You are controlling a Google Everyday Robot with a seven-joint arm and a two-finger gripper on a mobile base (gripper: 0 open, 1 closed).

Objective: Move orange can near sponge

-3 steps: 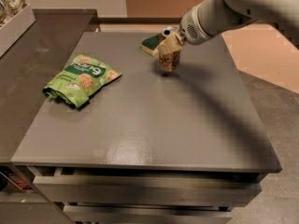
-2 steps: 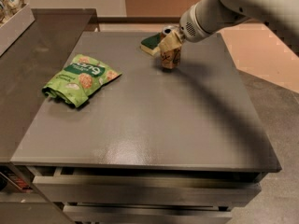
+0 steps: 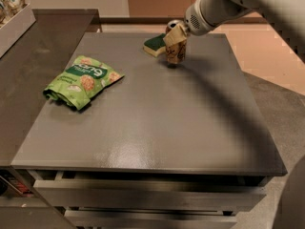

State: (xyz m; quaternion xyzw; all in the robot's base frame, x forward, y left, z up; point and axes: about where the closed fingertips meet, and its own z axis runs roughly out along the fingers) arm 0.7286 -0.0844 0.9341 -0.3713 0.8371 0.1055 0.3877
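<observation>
The orange can [image 3: 177, 51] stands upright near the far edge of the grey table [image 3: 152, 123], its silver top partly hidden by the gripper. The sponge [image 3: 155, 45], dark green over pale yellow, lies just to the can's left, close beside it. My gripper [image 3: 175, 36] reaches in from the upper right on a white arm and its tan fingers are opening at the can's upper part.
A green snack bag [image 3: 81, 81] lies on the left part of the table. A darker counter [image 3: 28, 66] adjoins the table on the left, with a white box [image 3: 12, 13] at its far corner. Drawers [image 3: 143, 199] sit under the table's front edge.
The gripper and the can have shifted slightly toward the far edge of the table, closer to the sponge. The snack bag has not moved.
</observation>
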